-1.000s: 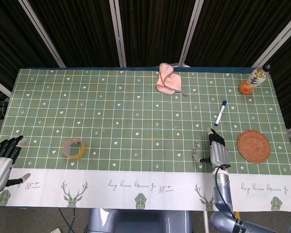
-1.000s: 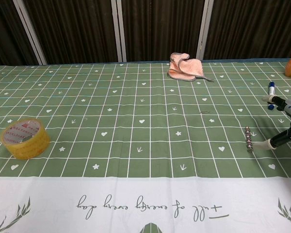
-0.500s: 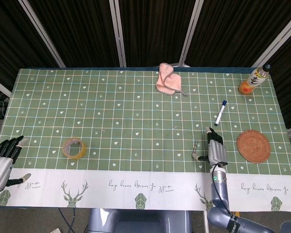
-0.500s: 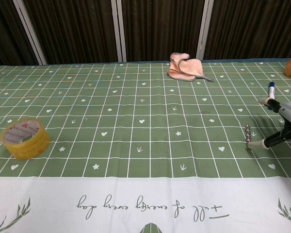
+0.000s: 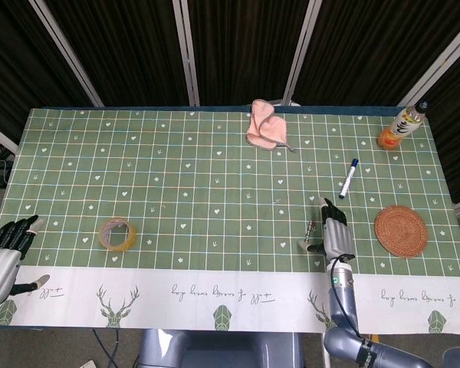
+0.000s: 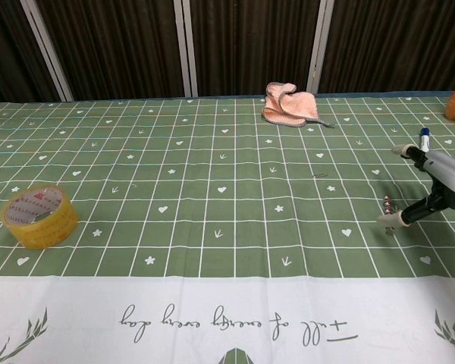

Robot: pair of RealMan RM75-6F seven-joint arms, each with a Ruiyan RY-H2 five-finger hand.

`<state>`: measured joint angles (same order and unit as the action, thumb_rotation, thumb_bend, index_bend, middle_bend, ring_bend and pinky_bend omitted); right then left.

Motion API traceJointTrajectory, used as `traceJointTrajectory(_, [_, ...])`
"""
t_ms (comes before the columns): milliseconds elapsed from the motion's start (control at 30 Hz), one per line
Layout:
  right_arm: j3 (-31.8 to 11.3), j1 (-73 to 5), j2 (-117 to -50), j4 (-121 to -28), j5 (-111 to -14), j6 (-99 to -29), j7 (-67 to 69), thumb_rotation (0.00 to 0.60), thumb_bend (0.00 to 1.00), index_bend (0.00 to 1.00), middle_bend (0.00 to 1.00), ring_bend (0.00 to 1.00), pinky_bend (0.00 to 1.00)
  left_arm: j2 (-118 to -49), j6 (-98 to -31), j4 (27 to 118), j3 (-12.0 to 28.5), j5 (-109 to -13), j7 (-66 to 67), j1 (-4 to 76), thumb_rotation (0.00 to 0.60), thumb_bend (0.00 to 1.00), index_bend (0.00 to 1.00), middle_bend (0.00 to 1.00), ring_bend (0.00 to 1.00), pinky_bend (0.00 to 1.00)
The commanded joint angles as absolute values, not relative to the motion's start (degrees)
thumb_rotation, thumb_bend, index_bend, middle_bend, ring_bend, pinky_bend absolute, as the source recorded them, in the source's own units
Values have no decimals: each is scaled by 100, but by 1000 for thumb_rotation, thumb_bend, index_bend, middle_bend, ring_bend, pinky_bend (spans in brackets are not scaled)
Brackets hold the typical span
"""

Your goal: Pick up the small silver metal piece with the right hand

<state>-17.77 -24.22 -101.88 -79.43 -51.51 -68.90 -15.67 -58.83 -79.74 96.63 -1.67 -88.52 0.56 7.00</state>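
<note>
The small silver metal piece (image 5: 310,229) (image 6: 387,205) is a short beaded rod lying on the green cloth, right of centre near the front. My right hand (image 5: 334,233) (image 6: 432,182) hovers directly to its right, fingers spread. Its thumb tip (image 6: 386,220) sits at the near end of the piece; I cannot tell whether it touches. Nothing is held. My left hand (image 5: 1,256) rests open at the table's front left corner, far from the piece, and appears only in the head view.
A roll of yellow tape (image 5: 117,234) lies front left. A pink cloth (image 5: 264,124) sits at the back centre. A blue-capped marker (image 5: 347,178), a round woven coaster (image 5: 400,231) and an orange drink bottle (image 5: 399,126) occupy the right side.
My right hand has shifted left toward the metal piece, and its thumb tip now reaches the piece's near end. The left hand has stayed still.
</note>
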Motion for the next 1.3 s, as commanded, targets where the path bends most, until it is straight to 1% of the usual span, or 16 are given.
traceJointTrajectory(33, [-1768,-2436,-10243,-7887,-5081,-6855,-1613,600,52,0,0,0,0,-5882,-7982,9654,-162,-8852,37,700,600,107,0,0,0,0])
traceJointTrajectory(433, [-1749,-2457,-10396,-7626,-5054,-6858,-1658,600,55,0,0,0,0,-5884,-7987,9634,-170,-8881,-5,703,600,108,0,0,0,0])
traceJointTrajectory(833, [-1721,-2362,-10316,-7550,-5027,-6927,-1747,600,80,0,0,0,0,-5882,-7988,9652,-187,-8904,3,701,600,107,0,0,0,0])
traceJointTrajectory(1300, [-1835,-2396,-10282,-7320,-4982,-6897,-1802,600,103,0,0,0,0,-5890,-8025,9680,-198,-8940,30,687,600,112,0,0,0,0])
